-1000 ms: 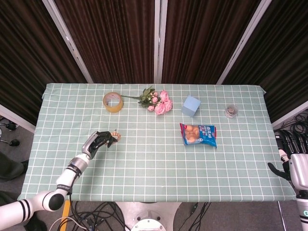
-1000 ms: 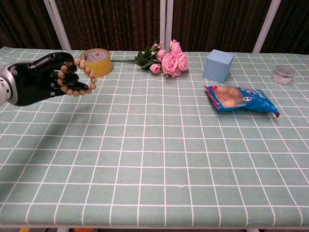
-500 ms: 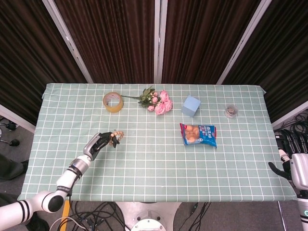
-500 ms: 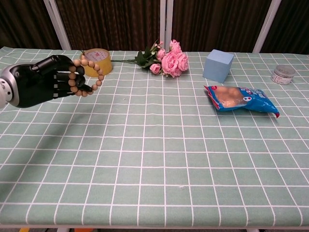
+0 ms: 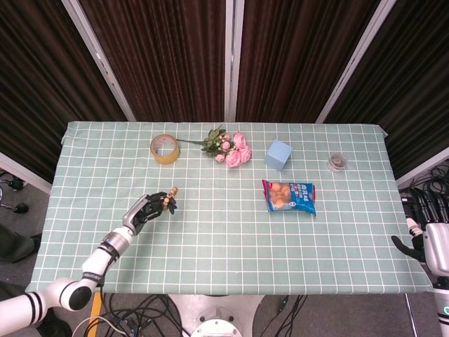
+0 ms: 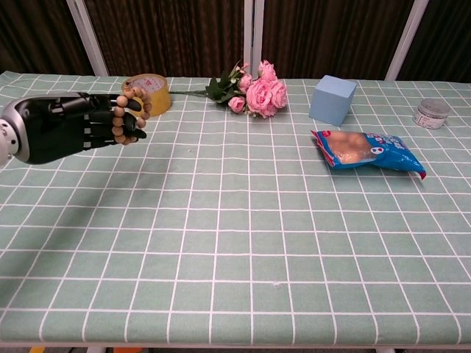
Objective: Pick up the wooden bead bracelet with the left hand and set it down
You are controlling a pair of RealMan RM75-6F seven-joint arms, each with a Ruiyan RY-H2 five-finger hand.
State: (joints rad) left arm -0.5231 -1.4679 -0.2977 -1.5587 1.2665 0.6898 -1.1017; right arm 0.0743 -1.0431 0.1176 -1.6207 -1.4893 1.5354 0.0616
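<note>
Now the left robot hand (image 6: 70,129) hovers above the tabletop (image 6: 235,243) — fingers curled around the bracelet (image 6: 131,110), palm turned sideways.

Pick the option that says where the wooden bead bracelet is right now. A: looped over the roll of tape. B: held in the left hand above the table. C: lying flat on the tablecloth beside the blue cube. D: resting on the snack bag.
B: the wooden bead bracelet sits in the curled fingers of the left hand, raised off the tablecloth, with the roll of tape behind it.
</note>
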